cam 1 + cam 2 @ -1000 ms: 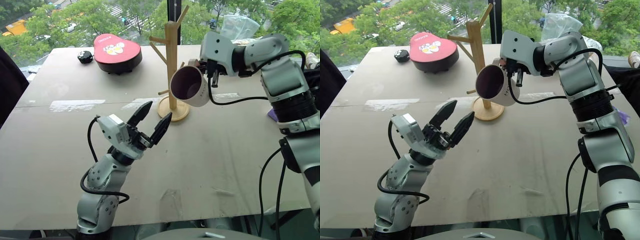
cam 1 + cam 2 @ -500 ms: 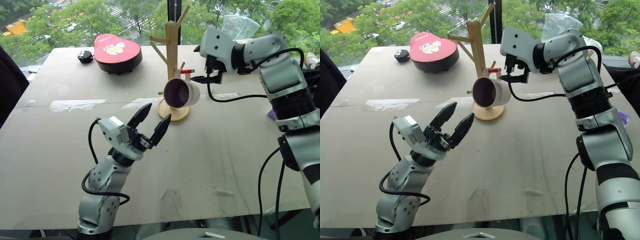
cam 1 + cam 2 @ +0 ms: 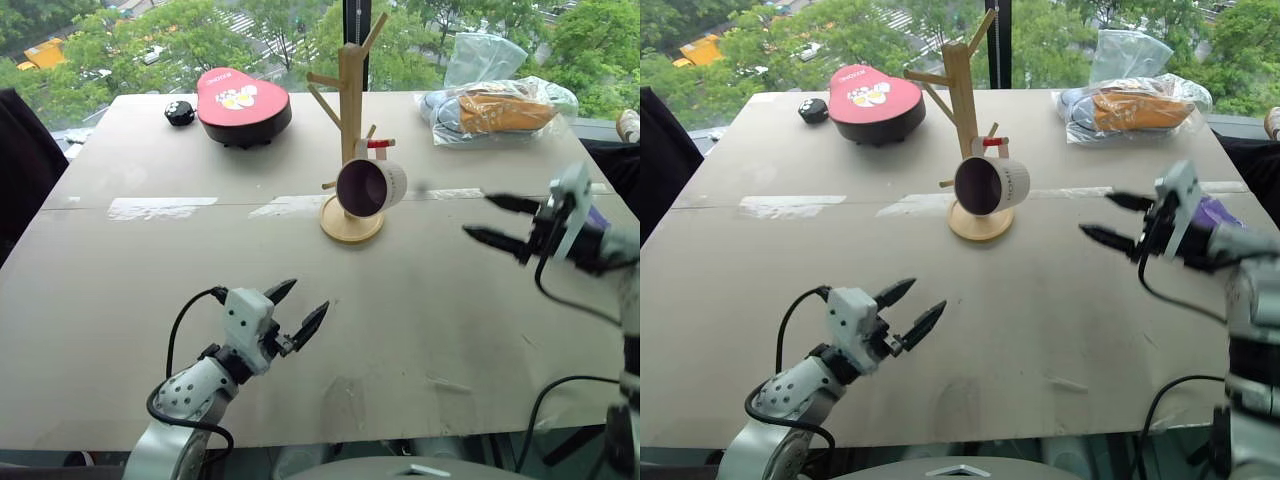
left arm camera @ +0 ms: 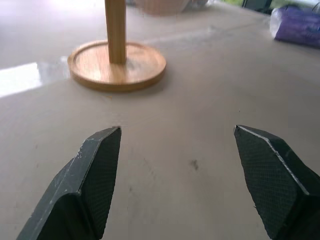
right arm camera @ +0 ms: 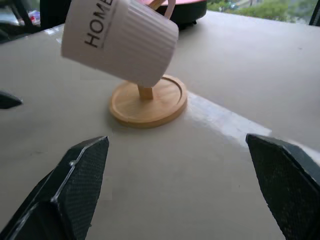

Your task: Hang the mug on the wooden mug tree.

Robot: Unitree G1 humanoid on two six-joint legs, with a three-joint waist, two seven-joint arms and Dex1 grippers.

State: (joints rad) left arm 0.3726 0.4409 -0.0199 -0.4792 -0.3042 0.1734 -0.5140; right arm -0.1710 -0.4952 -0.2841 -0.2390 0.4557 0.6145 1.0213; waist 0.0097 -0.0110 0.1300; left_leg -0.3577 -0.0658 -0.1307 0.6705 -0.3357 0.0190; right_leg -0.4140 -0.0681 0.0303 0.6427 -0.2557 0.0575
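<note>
The white mug [image 3: 370, 186] with a dark maroon inside hangs by its handle on the red-tipped peg of the wooden mug tree [image 3: 349, 110], tilted with its mouth toward me. In the right wrist view the mug [image 5: 120, 40] shows dark lettering above the tree's round base [image 5: 148, 101]. My right gripper [image 3: 502, 220] is open and empty, well to the right of the tree. Near the table's front edge, left of centre, my left gripper [image 3: 298, 307] is open and empty. The left wrist view looks along its fingers at the tree's base [image 4: 117, 64].
A red heart-shaped box [image 3: 243, 104] and a small black object [image 3: 180, 113] sit at the back left. A clear plastic bag [image 3: 495, 102] with orange contents lies at the back right. A purple item [image 4: 297, 25] lies at the right edge. Tape strips [image 3: 160, 207] cross the table.
My right gripper let go of the mug, which now hangs on the peg, and drew back to the right and down. My left gripper dropped toward the table's front edge.
</note>
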